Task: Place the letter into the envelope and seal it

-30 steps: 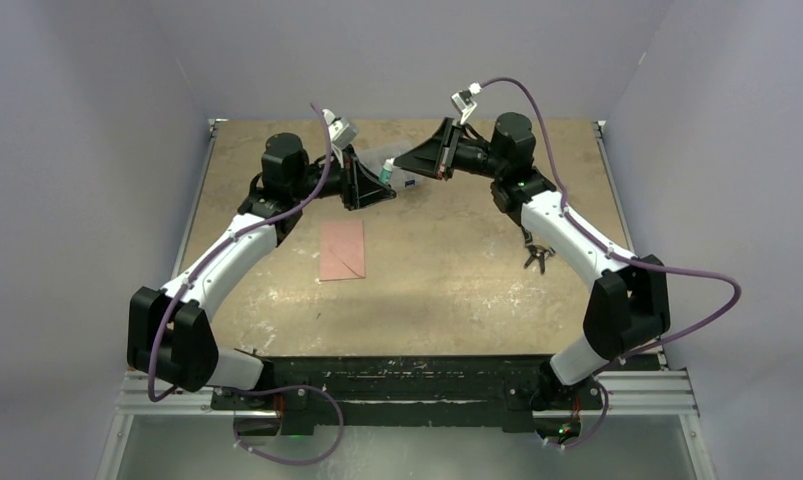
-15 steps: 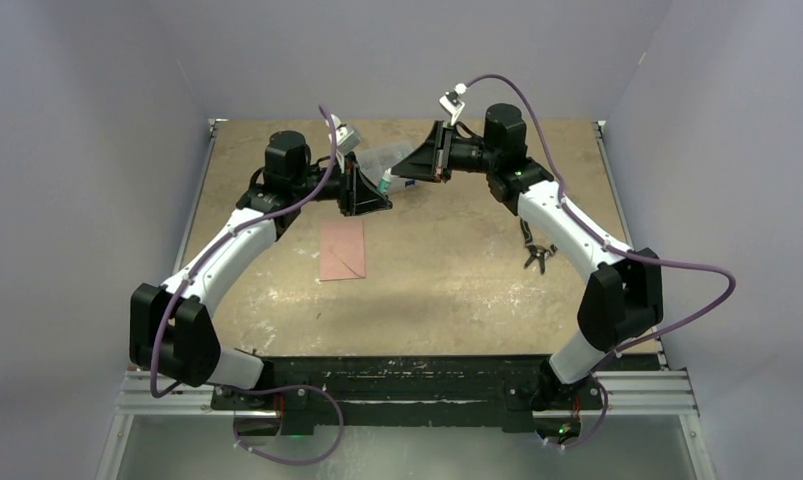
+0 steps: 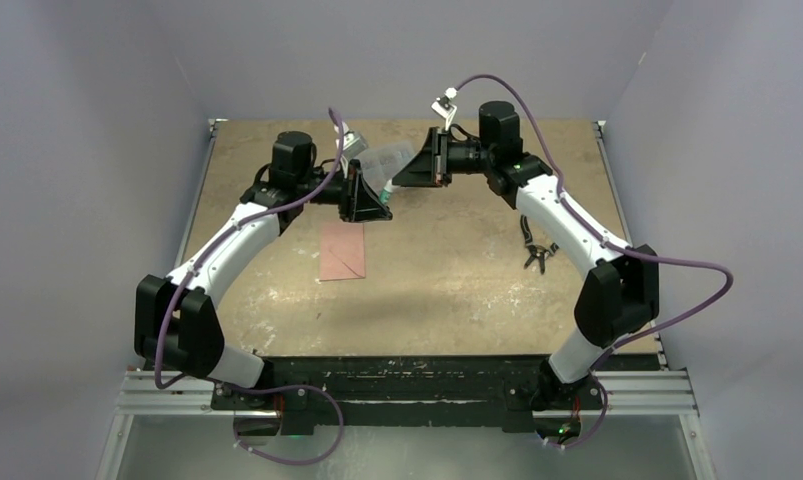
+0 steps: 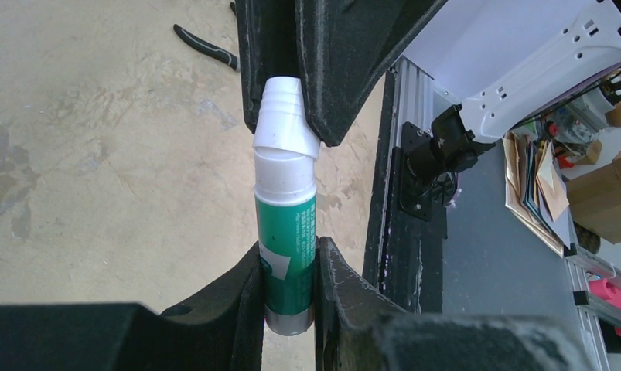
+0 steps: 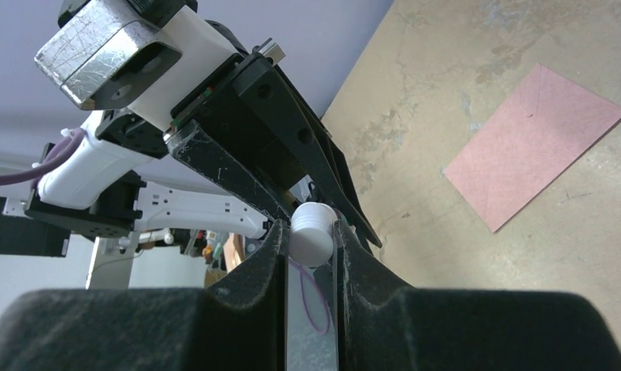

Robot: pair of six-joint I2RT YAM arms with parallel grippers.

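Holding glue stick [image 4: 285, 224] aloft over far worktop [image 3: 447, 270], wrists bent inward, facing: left gripper [image 4: 289, 256] clenched on green body [image 4: 286, 267], right gripper [image 5: 309, 236] on white cap [image 4: 282, 108], beyond flat envelope [image 3: 342, 250].

Even, diffuse light; faint shadows, slight blur.

**Camera layout, two-arm bench**

Top: fixed, high above and behind the arm bases, facing down and forward; far enough to take in the whole table [image 3: 447, 290]. Left wrist: very near, sighting along the left gripper [image 4: 288, 259] to the right gripper [image 4: 288, 124], table behind. Right wrist: equally near, sighting the opposite way, table at its right. All three share the glue stick [image 4: 285, 224] between the grippers; top and right wrist share the envelope [image 5: 535, 147].
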